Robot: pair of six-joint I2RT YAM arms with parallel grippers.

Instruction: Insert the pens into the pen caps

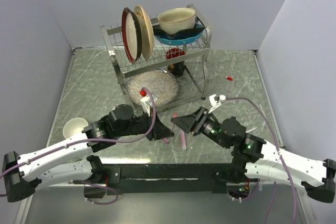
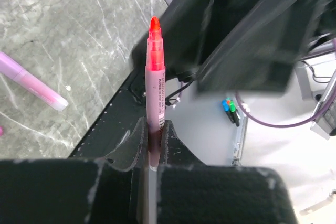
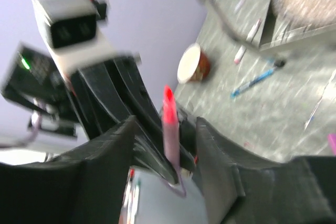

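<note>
Pinching the salmon-barrelled pen [image 2: 156, 87] low on its shaft, the left gripper [image 2: 154, 137] is seen pressed tight, and the red tip is left free above the jaws. The right gripper [image 3: 165, 129] is held spread, one finger on either side of that pen with a gap on each side. Both are placed over the table in front of the dish rack. A pink pen [image 1: 183, 139] is seen just beside them. A red cap [image 1: 229, 78] lies well apart, near the right wall, with bare marble around it.
</note>
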